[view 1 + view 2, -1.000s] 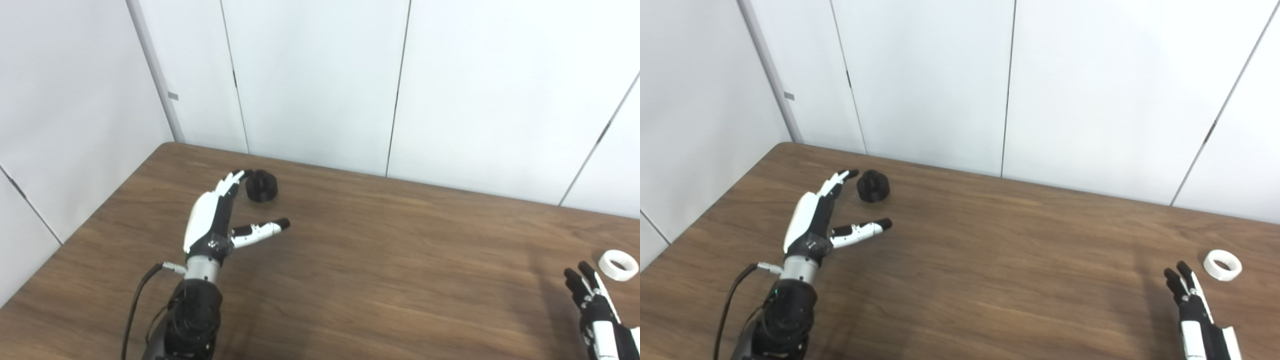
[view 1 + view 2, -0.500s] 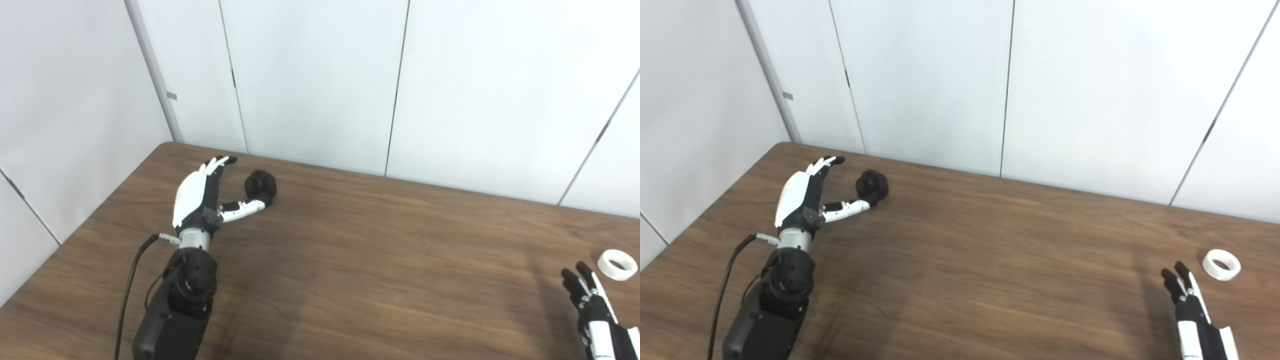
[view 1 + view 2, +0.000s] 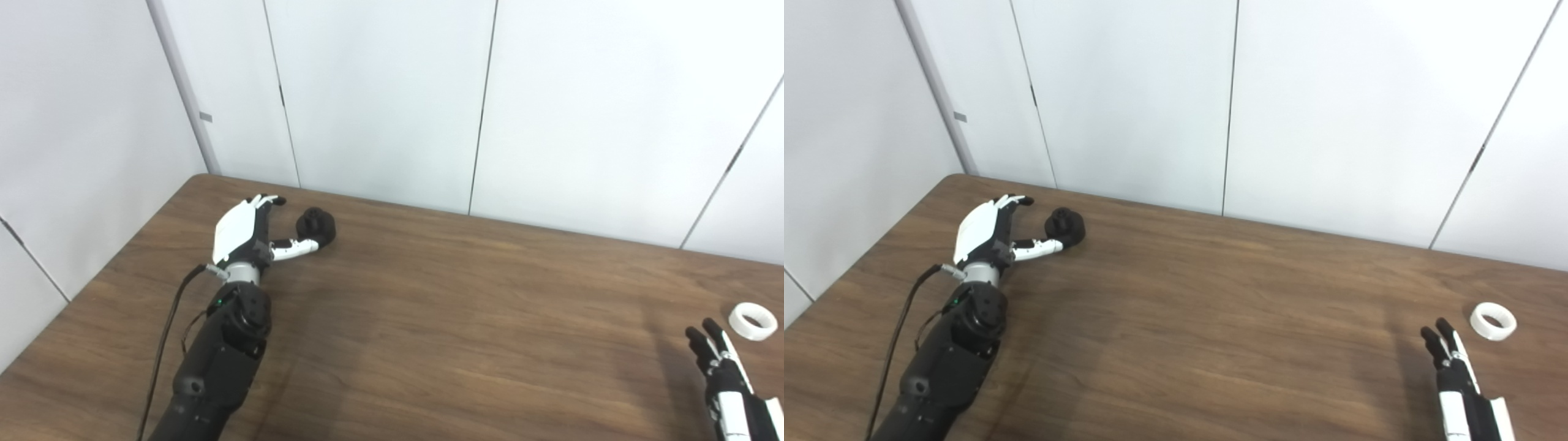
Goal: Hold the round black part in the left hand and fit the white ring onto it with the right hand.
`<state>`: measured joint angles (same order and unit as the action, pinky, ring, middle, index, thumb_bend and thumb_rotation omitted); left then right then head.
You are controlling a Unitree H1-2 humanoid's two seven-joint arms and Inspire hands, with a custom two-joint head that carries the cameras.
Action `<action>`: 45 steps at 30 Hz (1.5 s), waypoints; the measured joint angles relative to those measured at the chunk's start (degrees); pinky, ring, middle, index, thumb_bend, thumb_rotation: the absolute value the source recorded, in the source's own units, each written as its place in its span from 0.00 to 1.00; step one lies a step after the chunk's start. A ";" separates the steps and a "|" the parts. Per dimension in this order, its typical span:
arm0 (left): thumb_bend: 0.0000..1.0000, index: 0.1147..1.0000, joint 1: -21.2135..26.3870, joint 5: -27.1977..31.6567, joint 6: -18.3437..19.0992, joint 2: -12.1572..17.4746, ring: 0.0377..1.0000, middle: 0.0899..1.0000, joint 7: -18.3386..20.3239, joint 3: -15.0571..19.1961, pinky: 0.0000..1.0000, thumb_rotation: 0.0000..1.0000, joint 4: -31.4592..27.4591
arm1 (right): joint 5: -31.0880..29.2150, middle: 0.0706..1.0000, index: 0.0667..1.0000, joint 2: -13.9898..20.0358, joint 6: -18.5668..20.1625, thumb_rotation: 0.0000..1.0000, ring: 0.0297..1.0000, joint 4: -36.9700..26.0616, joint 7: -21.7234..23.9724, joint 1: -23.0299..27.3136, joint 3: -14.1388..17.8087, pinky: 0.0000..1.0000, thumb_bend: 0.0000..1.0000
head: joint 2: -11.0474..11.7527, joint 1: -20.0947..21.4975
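The round black part (image 3: pixel 315 225) sits on the brown tabletop (image 3: pixel 441 294) near its far left corner, and the left hand (image 3: pixel 245 229) lies just beside it, on the part's left. The hand is open and holds nothing: its fingers (image 3: pixel 264 200) point away toward the wall, past the part's far-left side, while the thumb (image 3: pixel 294 247) reaches out under the near side of the part, its dark tip touching or almost touching it; the views do not settle which. That spread reads as a cradle being set around the part, fingers on one flank and thumb on the other, so that closing them would pinch it between them. The part appears to stand on a wider base with a narrower top, which would leave the upper end free for the ring once it is held. The white ring (image 3: pixel 1492 321) lies flat near the right edge of the tabletop, well apart from the black part. The right hand (image 3: pixel 1448 355) waits just short of it, low at the picture's bottom edge, fingers extended together and pointing past the left side of the ring but not touching it; it holds nothing. Judging by this layout, each hand is stationed by its own piece, with the left-hand grasp the step in hand and the ring pickup not yet begun.
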<state>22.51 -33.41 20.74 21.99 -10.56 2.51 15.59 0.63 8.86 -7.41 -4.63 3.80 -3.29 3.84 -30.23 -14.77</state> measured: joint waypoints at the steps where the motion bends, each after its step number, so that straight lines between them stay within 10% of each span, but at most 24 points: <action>1: 0.97 0.81 0.52 0.01 0.11 0.19 1.00 0.95 0.11 -0.36 1.00 0.40 0.86 | -0.03 0.93 0.96 -0.01 0.00 1.00 0.95 0.00 0.00 0.00 0.00 1.00 0.60 | -0.09 0.00; 45: 0.96 0.74 10.54 4.10 0.89 2.15 1.00 0.94 2.28 -6.99 1.00 0.37 18.86 | 0.87 0.90 0.94 -1.19 0.03 1.00 0.92 -1.00 -1.32 -0.58 -0.17 1.00 0.58 | -0.26 0.62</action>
<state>33.05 -29.31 21.63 24.14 -8.28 -4.48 34.46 1.50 7.67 -7.38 -5.62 2.48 -3.88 3.66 -30.50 -14.15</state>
